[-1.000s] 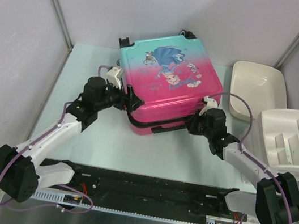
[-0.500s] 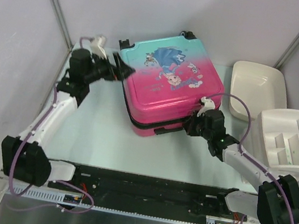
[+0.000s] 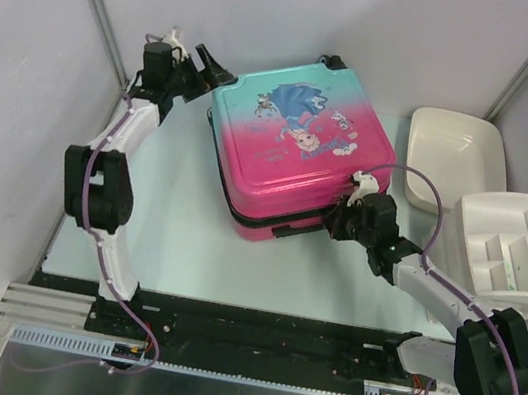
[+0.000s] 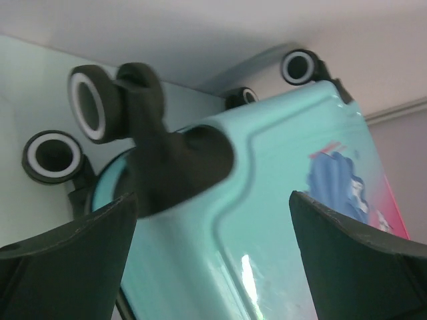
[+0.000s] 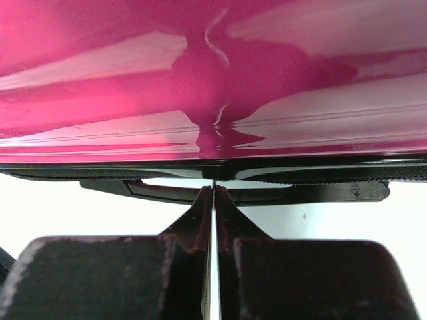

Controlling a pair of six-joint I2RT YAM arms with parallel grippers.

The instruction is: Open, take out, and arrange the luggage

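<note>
The luggage (image 3: 297,152) lies flat and closed on the table, teal end far, pink end near, princess print up. My left gripper (image 3: 212,69) is open at its far left corner, by the wheels (image 4: 87,103); in the left wrist view (image 4: 213,267) the teal shell (image 4: 280,200) lies between the spread fingers, untouched. My right gripper (image 3: 339,222) is shut at the near pink edge. In the right wrist view (image 5: 213,192) its tips pinch at the black zipper trim (image 5: 333,175), on a thin zipper pull, just above the black handle (image 5: 267,195).
A white plastic tub (image 3: 457,154) stands at the far right. A white compartment organiser (image 3: 514,250) stands near it, close to my right arm. Grey walls close the left, back and right sides.
My left arm swung from the luggage's near left side out and up to its far left corner. My right gripper stayed in place at the near edge, staying shut.
</note>
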